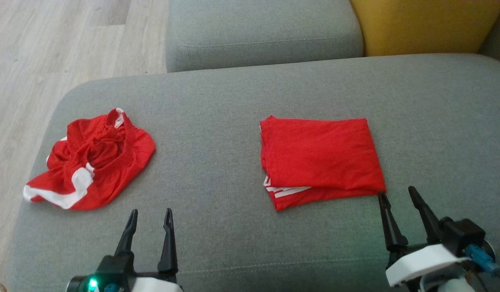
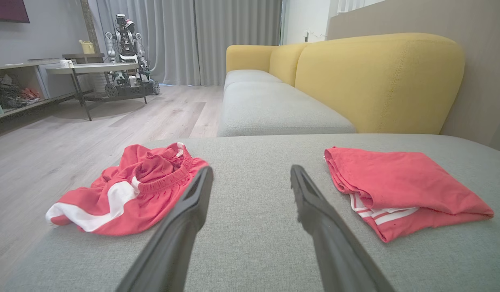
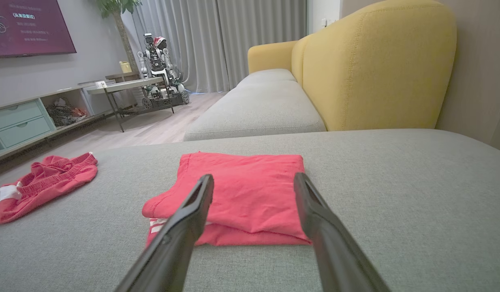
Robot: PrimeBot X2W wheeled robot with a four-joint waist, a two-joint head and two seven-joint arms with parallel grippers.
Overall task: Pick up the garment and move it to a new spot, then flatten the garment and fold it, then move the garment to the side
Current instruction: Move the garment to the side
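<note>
Seat: wide grey sofa cushion (image 1: 233, 101), carrying both garments.
Folded garment (image 1: 321, 156): red, lying as a flat rectangle right of centre on the cushion. 2 layers slightly offset along the near edge. White stripes peeking out of the lower layer at the near left corner.
Crumpled garment (image 1: 92, 162): red with white bands, bunched in a heap near the cushion's left edge. Elastic waistband on top. Well apart from the folded one.
Left gripper (image 1: 150, 211): low over the cushion's near part, between the 2 garments and closer to the heap. Fingers spread apart with nothing between them, touching neither garment.
Right gripper (image 1: 396, 191): just beside the folded garment's near right corner. 1 fingertip right at that corner, contact hard to tell. Jaws parted, gripping nothing.
Behind: second grey cushion (image 1: 262, 32) with a yellow backrest (image 1: 424, 24) to its right.
Left side: pale wood floor (image 1: 51, 48).
Far room, left wrist view: another robot (image 2: 126, 44) behind a low table (image 2: 92, 68), grey curtains (image 2: 217, 36).
</note>
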